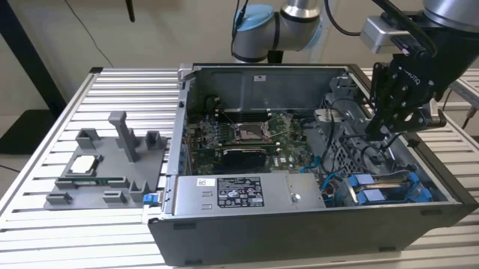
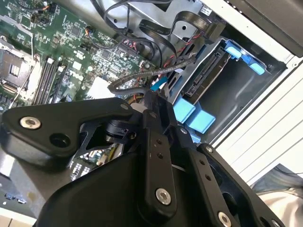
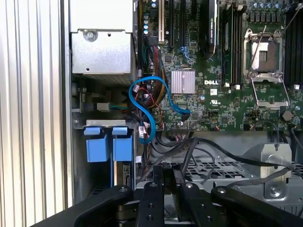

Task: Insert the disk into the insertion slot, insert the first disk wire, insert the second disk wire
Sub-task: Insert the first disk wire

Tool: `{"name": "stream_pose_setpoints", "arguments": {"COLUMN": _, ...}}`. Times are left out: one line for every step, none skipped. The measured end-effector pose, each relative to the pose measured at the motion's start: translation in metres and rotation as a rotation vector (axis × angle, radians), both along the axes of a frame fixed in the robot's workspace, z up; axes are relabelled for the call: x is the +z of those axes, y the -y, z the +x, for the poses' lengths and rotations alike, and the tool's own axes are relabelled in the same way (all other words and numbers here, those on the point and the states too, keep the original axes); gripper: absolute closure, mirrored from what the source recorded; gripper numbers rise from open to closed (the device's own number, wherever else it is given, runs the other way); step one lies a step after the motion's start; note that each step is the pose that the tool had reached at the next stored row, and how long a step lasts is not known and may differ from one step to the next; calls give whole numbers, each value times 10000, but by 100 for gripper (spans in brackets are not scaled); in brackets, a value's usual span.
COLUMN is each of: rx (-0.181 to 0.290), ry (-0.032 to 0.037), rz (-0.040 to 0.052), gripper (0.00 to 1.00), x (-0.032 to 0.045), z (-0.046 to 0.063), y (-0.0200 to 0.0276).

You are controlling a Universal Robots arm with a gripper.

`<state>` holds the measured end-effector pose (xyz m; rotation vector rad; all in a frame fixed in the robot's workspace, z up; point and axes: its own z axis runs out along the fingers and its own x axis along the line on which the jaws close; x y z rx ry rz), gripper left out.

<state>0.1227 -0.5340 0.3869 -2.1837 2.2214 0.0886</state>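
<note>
Disk (image 1: 372,195) in its blue carrier sits pushed into the drive bay at the corner of the computer case (image 1: 299,238), tabs outward, beside the power supply (image 1: 247,193). Gripper (image 1: 376,133) hangs just above the bay, jaws drawn nearly together, seemingly pinching a black wire (image 2: 137,80) close to its plug end, probably to steady the connector.

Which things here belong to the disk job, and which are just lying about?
For the job: tool, disk in its blue carrier, black wires by the tool.
Lying about: grey parts tray, silver power supply box, motherboard.
</note>
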Motion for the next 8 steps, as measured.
{"name": "stream_pose_setpoints", "arguments": {"rx": 0, "ry": 0, "rz": 0, "gripper": 81, "x": -2, "z": 0, "y": 0}}
{"name": "stream_pose_setpoints", "arguments": {"rx": 0, "ry": 0, "rz": 1, "gripper": 81, "x": -7, "z": 0, "y": 0}}
{"name": "stream_pose_setpoints", "arguments": {"rx": 0, "ry": 0, "rz": -1, "gripper": 81, "x": -11, "z": 0, "y": 0}}
{"name": "stream_pose_setpoints", "arguments": {"rx": 0, "ry": 0, "rz": -2, "gripper": 81, "x": -12, "z": 0, "y": 0}}
{"name": "stream_pose_setpoints", "arguments": {"rx": 0, "ry": 0, "rz": -4, "gripper": 81, "x": -12, "z": 0, "y": 0}}
{"name": "stream_pose_setpoints", "arguments": {"rx": 0, "ry": 0, "rz": -2, "gripper": 81, "x": -14, "z": 0, "y": 0}}
{"name": "stream_pose_setpoints", "arguments": {"rx": 0, "ry": 0, "rz": -2, "gripper": 81, "x": -14, "z": 0, "y": 0}}
{"name": "stream_pose_setpoints", "arguments": {"rx": 0, "ry": 0, "rz": -3, "gripper": 81, "x": -14, "z": 0, "y": 0}}
